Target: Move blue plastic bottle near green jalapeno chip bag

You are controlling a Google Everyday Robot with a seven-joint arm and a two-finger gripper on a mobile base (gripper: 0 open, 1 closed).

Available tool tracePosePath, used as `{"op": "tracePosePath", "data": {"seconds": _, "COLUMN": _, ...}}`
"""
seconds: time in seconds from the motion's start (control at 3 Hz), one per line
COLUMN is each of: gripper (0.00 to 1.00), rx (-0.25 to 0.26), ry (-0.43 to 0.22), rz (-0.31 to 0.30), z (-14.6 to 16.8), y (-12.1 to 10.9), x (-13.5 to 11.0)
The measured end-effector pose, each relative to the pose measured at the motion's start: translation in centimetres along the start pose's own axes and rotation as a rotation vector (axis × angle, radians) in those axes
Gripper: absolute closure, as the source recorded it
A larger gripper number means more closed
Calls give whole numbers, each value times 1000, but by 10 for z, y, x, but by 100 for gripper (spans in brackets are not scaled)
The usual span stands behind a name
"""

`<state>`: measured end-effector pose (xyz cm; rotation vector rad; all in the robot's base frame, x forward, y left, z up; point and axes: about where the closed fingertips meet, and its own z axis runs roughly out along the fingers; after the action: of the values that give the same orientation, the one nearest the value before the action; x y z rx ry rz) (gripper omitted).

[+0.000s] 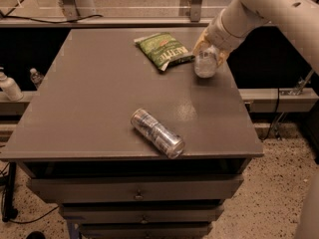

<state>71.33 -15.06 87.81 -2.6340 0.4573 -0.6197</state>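
Note:
The green jalapeno chip bag [165, 50] lies flat at the far middle of the grey table [89, 98]. The blue plastic bottle [205, 64], clear with a pale label, is at the table's far right, just right of the bag. My gripper [209, 51] comes in from the upper right on the white arm and is shut on the bottle, holding it with its bottom end toward the camera, just above or at the table top. The fingers show on both sides of the bottle.
A shiny silver-blue can [157, 133] lies on its side near the table's front middle. A white pump bottle [9, 85] and a small bottle [36, 76] stand on a shelf at the left. Drawers [134, 193] sit below the table top.

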Motion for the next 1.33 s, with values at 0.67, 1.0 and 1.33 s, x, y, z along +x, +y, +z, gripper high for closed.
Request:
{"op": "tracePosePath", "data": {"seconds": 0.67, "gripper": 59, "rx": -5, "ry": -58, "rz": -5, "z": 17, "y": -6, "x": 1}}
{"op": "tracePosePath", "data": {"seconds": 1.0, "gripper": 36, "rx": -7, "ry": -69, "rz": -5, "z": 20, "y": -8, "x": 1}}
{"op": "tracePosePath", "data": {"seconds": 1.33, "gripper": 12, "rx": -3, "ry": -74, "rz": -10, "z": 22, "y": -11, "x": 3}}
